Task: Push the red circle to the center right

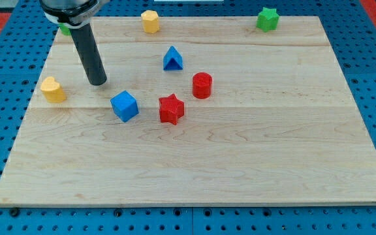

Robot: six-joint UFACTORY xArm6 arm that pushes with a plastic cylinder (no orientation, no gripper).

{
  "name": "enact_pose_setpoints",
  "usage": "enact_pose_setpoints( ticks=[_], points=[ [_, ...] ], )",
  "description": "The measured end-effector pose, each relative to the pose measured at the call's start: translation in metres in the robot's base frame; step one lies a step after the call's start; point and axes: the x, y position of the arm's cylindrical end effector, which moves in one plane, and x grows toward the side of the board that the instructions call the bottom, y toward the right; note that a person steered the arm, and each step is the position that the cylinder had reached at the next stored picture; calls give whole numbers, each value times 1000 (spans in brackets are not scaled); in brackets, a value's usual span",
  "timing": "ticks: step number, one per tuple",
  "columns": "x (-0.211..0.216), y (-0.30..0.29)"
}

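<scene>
The red circle (202,85) is a short red cylinder standing near the board's middle. My tip (97,82) rests on the board well to the circle's left, with the blue cube (125,106) just below and right of it. A red star (171,109) lies below and left of the red circle, a short gap between them. A blue triangle (172,59) sits above and left of the circle.
A yellow heart-like block (53,89) lies near the board's left edge. A yellow block (150,21) sits at the top edge, a green star (267,19) at the top right. A green block (65,29) peeks out behind the arm, top left. The wooden board (273,143) lies on a blue pegboard.
</scene>
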Motion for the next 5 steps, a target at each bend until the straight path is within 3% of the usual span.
enact_pose_setpoints(
  ticks=[5],
  points=[
    [1,19]
  ],
)
